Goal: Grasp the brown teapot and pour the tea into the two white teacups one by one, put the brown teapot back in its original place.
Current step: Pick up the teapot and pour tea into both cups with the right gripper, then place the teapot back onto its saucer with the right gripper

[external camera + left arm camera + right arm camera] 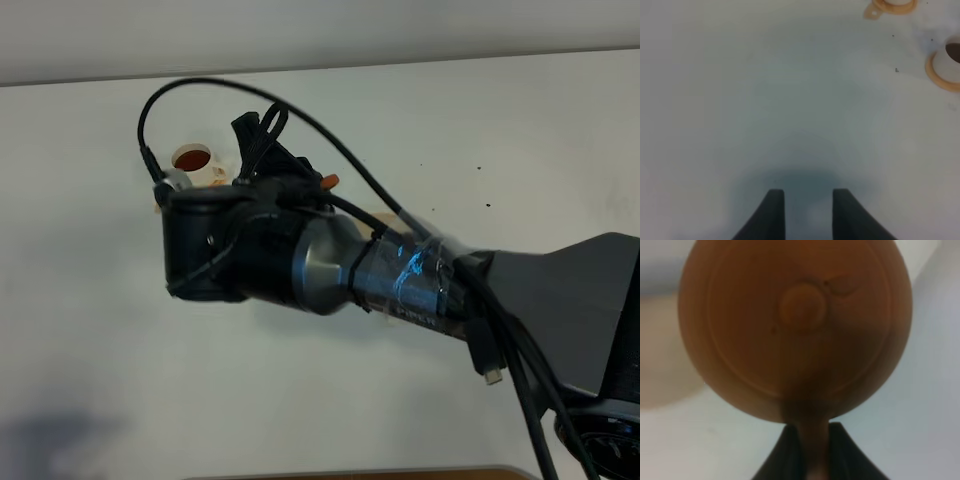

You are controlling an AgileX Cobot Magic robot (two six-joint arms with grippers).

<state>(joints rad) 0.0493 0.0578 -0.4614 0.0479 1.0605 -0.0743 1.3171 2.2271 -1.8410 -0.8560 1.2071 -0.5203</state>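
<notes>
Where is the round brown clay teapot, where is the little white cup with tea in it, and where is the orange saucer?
round brown clay teapot (800, 310): right wrist view, on the lid knob.
little white cup with tea (196, 163): exterior high view, on its rim.
orange saucer (940, 80): left wrist view, on its rim.

Right arm (400, 275) is blocking mid-table in the overhead view, teapot (795, 325) is filling the right gripper's (812, 455) path, two saucered cups (945, 67) are sitting at the left gripper's (804, 212) 1–2 o'clock, bare table (765, 100) is lying open at 12.
</notes>
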